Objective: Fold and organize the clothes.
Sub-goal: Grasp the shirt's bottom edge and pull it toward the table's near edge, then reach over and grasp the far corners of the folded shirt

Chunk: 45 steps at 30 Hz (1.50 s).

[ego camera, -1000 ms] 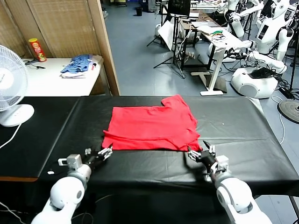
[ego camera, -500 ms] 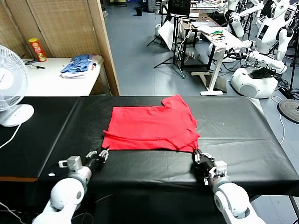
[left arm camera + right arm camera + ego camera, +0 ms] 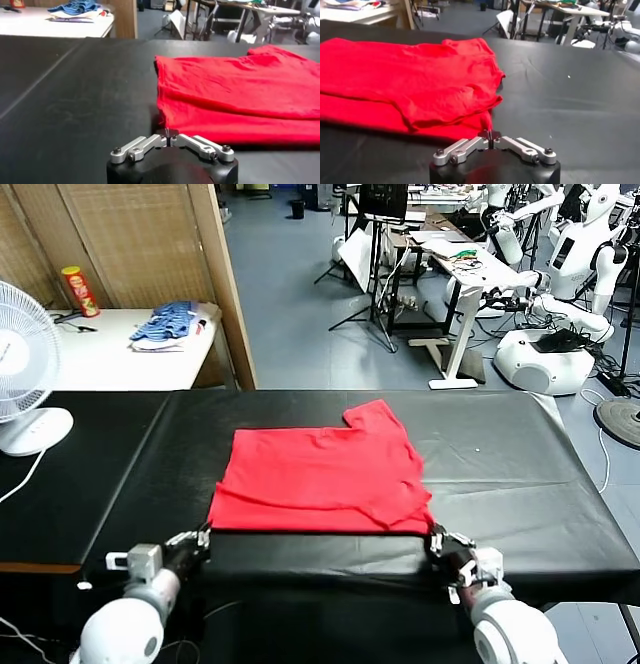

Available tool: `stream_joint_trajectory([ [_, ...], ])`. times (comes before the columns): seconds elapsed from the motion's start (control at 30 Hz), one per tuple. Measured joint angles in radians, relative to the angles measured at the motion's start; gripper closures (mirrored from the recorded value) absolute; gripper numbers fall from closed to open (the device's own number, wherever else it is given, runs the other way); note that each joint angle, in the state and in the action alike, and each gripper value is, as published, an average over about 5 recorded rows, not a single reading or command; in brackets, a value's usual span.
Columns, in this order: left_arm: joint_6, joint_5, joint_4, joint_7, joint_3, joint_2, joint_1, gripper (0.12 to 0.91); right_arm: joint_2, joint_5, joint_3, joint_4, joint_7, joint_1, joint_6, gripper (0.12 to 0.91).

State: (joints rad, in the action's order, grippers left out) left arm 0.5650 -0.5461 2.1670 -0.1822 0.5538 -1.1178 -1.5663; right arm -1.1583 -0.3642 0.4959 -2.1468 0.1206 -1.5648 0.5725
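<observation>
At the near edge of the black table (image 3: 520,484), the left gripper (image 3: 198,541) sits just off the near left corner of the red T-shirt (image 3: 320,474). In the left wrist view its fingers (image 3: 150,142) meet at the tips, pinched shut on that corner of the T-shirt (image 3: 225,95), and the cloth spreads away ahead of it and toward the other arm. The shirt lies folded flat in the middle of the table, a sleeve poking out at the far side, its near hem running from one gripper across to the other. The right gripper (image 3: 445,546) is at the near right corner; in the right wrist view its fingers (image 3: 520,145) come together on a thin pinch of the T-shirt (image 3: 405,80), which stretches ahead and toward the left arm.
</observation>
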Motion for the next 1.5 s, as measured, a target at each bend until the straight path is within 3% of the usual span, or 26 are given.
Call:
stream_joint_trajectory([
  [0.13,0.022,0.026,0.029,-0.001,0.01,-0.003,-0.026,0.811,0.003,-0.012,0.014,-0.036,0.001,-0.033,0.013,0.516],
  [0.3,0.056,0.038,0.075,-0.012,0.032,0.001,-0.06,0.52,0.025,-0.07,0.053,-0.093,0.002,-0.042,0.021,0.275],
  [0.4,0.07,0.003,0.11,-0.03,0.054,0.017,-0.06,0.346,0.044,-0.102,0.073,-0.093,-0.002,-0.007,0.005,0.234],
  [0.5,0.075,-0.067,0.124,-0.034,0.067,0.044,-0.024,0.254,0.061,-0.116,0.073,-0.06,-0.003,0.077,0.002,0.228],
  [0.7,0.087,-0.192,0.037,-0.039,0.033,0.101,0.179,0.233,0.074,-0.123,-0.001,0.084,0.015,0.343,0.019,0.227],
  [0.97,0.098,-0.241,-0.238,-0.062,-0.108,0.093,0.513,0.232,0.045,-0.124,-0.173,0.41,0.028,0.703,0.003,0.227],
  [1.27,0.11,-0.223,-0.524,-0.051,-0.242,0.058,0.764,0.232,-0.043,-0.081,-0.296,0.745,0.006,0.96,0.014,0.227],
  [1.5,0.121,-0.209,-0.673,-0.007,-0.299,0.03,0.856,0.232,-0.127,-0.055,-0.317,0.932,-0.009,1.063,-0.004,0.227],
])
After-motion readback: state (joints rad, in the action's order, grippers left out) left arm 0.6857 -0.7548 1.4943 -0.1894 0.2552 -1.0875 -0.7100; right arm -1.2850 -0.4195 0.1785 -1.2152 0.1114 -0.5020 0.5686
